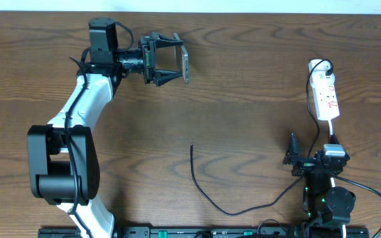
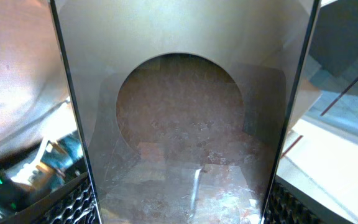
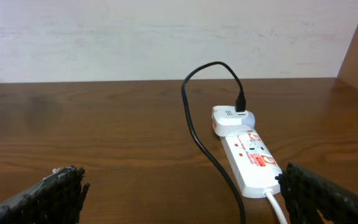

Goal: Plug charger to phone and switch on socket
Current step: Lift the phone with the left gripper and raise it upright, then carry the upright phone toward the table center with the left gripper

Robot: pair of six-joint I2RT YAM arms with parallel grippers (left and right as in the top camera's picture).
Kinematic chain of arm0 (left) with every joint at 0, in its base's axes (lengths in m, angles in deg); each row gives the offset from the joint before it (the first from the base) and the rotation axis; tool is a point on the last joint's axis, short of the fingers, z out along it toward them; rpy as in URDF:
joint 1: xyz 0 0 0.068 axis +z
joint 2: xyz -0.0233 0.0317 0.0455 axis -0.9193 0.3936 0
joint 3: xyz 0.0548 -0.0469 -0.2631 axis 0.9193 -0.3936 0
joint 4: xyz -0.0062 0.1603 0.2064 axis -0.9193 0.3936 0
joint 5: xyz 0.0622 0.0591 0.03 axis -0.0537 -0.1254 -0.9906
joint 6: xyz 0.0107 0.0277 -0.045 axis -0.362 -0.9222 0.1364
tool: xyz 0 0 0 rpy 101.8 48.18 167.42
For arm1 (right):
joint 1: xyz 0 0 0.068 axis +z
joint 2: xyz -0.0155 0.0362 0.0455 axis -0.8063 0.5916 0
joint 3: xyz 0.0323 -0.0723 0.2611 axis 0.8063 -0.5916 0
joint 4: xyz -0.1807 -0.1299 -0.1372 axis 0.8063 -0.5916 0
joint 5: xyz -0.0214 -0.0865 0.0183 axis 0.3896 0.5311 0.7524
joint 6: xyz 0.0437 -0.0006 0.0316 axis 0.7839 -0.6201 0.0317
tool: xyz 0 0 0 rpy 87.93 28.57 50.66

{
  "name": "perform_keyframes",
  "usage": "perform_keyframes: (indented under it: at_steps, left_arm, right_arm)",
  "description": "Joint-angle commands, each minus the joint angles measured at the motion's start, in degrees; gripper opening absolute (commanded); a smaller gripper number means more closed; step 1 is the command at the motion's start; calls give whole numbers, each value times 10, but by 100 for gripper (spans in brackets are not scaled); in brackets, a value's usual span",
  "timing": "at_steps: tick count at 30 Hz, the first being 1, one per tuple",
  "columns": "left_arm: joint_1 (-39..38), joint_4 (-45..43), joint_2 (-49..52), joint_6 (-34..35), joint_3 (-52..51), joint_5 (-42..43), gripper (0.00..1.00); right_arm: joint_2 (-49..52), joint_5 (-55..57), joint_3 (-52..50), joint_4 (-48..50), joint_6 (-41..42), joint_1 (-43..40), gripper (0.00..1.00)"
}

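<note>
With the left claw [image 1: 178, 58] clamped on the phone [image 1: 185, 64], the empty, wide-open right claw [image 3: 182, 183] should pinch the charger [image 1: 202, 190] close behind its tip.

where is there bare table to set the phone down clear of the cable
Widest bare wood: the middle, between the held phone, the charger and the socket. Also bare between the left arm and the charger. Crowded near right, where charger, right claw and white cord bunch.

White socket [image 3: 252, 163] with red marks, black charger [image 1: 192, 158], brownish-grey phone [image 2: 185, 124], dark wood-grain table [image 1: 243, 99]
</note>
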Motion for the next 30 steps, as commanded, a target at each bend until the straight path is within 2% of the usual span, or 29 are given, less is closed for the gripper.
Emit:
perform_keyframes:
  at_steps: [1, 30]
  left_arm:
    - [15, -5, -9, 44, 16, 44, 7]
    - [21, -5, -9, 63, 16, 44, 8]
  right_arm:
    - [-3, 5, 0, -3, 6, -2, 99]
    - [-3, 5, 0, -3, 6, -2, 99]
